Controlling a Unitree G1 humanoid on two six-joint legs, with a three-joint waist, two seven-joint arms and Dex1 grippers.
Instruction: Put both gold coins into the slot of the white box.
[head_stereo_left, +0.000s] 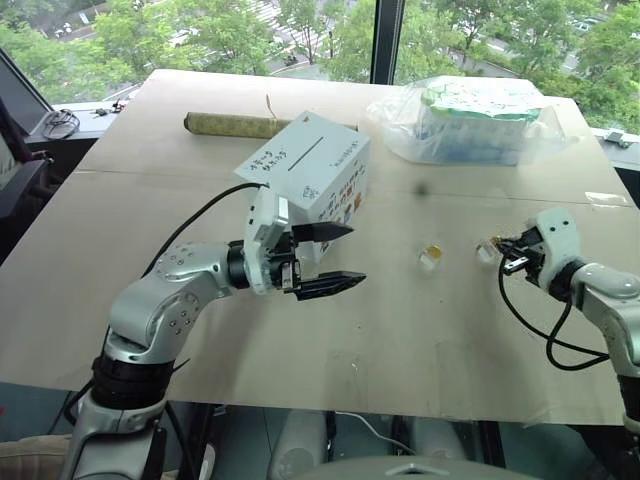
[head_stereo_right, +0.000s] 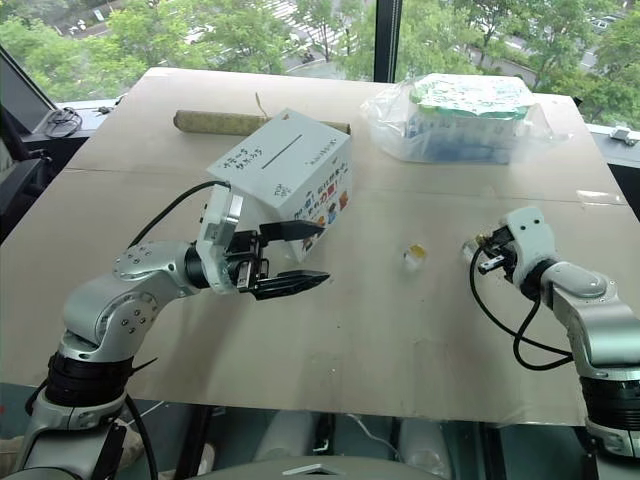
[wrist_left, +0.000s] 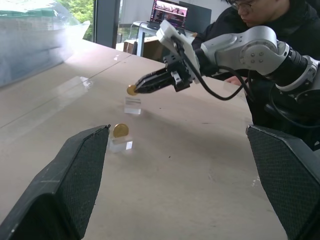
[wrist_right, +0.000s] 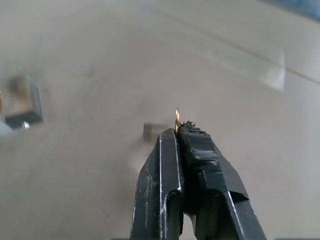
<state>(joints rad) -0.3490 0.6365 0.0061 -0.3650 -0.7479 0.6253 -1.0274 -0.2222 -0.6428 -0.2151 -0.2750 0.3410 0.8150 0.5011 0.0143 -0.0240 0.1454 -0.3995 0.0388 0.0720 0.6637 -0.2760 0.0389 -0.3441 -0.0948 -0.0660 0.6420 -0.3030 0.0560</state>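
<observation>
One gold coin is pinched edge-on at the very tips of the right gripper, whose two black fingers are pressed together on it; the coin is held just above a small clear block standing on the table, and a thin gold rim is seen poking up from the fingertips in the right wrist view. The second gold coin is propped upright on another clear block, near the middle of the table, between the two grippers and apart from both.

The white box is seen tilted, its slotted face turned up toward the camera, with the slot running as a thin dark line across that face beside black handwriting; a row of small colourful pictures is carried on the side below. The left gripper is held level just in front of the box, its fingers spread wide with nothing between them; whether the upper finger touches the box cannot be told.

Behind the box a brown roll is laid across the table, and a clear plastic bag with green-white contents is set at the far right. A person in dark clothing is seen beyond the right arm in the left wrist view
</observation>
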